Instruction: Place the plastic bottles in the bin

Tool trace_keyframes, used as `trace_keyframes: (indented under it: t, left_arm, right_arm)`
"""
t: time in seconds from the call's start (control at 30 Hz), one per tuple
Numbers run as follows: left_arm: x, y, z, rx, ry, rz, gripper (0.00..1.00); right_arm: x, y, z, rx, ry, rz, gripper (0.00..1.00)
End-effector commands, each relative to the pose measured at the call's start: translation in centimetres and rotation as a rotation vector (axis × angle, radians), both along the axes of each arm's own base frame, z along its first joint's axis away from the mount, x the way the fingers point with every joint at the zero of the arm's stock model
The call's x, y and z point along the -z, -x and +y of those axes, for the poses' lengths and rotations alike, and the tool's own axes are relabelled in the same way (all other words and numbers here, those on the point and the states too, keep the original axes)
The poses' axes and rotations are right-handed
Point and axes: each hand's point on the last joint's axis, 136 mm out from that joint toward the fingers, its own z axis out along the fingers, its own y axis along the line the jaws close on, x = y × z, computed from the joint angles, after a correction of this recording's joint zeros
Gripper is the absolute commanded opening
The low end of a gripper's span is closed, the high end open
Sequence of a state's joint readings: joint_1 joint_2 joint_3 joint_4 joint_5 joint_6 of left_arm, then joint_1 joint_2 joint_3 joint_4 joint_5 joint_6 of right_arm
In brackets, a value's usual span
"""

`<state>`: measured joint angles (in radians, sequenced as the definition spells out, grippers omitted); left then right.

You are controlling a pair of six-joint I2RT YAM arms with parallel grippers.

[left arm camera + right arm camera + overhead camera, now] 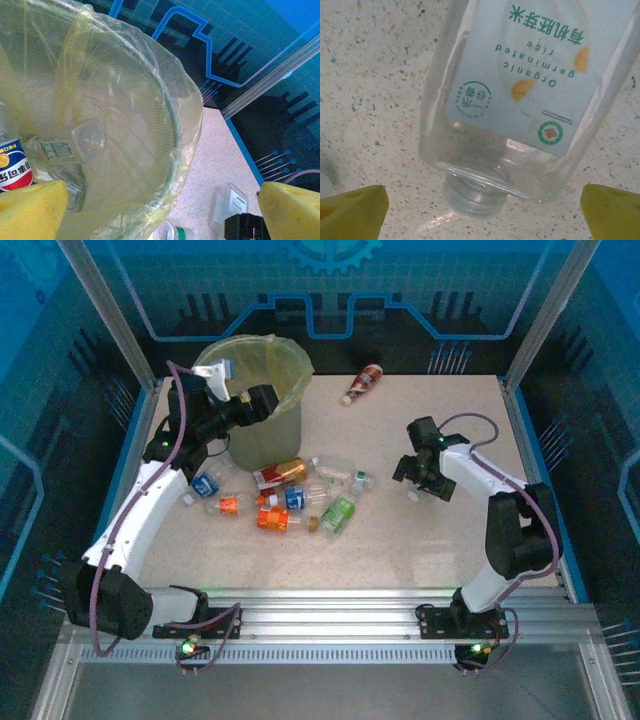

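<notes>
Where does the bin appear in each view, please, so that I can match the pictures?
Top external: bin stands far left on the table.
Left wrist: its bagged mouth spans left and centre, bottles inside.
Shared landmark: blue line on the back wall, beyond the bin.

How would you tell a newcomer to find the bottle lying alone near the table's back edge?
Start at the yellow-green lined bin at the far left of the table and look right along the back edge. One bottle lies there, tilted, dark red-brown with a pale cap. It is alone; the heap of bottles sits nearer, before the bin.
</notes>
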<state>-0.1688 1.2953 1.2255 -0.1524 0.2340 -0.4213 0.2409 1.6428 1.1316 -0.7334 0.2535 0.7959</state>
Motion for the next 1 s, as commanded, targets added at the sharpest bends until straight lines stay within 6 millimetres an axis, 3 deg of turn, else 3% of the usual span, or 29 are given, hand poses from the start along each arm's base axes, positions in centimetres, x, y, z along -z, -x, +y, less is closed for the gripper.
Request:
trace_keyframes:
  t: [0.0,0.17,0.63,0.97]
  left_arm:
    - [1.1,0.4,-0.7,0.025,0.016,0.044,0.99]
    - [1.4,0.3,-0.8,0.030,0.019,0.052,0.99]
    - [1.1,0.3,-0.8,0.028,0.014,0.046,0.99]
    - [0.6,0.1,-0.9,0.023,0.043,0.052,0.99]
  right_arm:
    - [-1.4,-0.7,-1.1,0.108,-0.019,-0.055,1.00]
    - [-0.9,-1.0,-2.2,0.173,-0.005,-0.063,1.00]
    - [2.6,-2.9,-2.9,0.163,-0.027,-0.016,1.00]
    - [5.0,-3.4,-2.7,0.038,-0.012,-0.022,0.95]
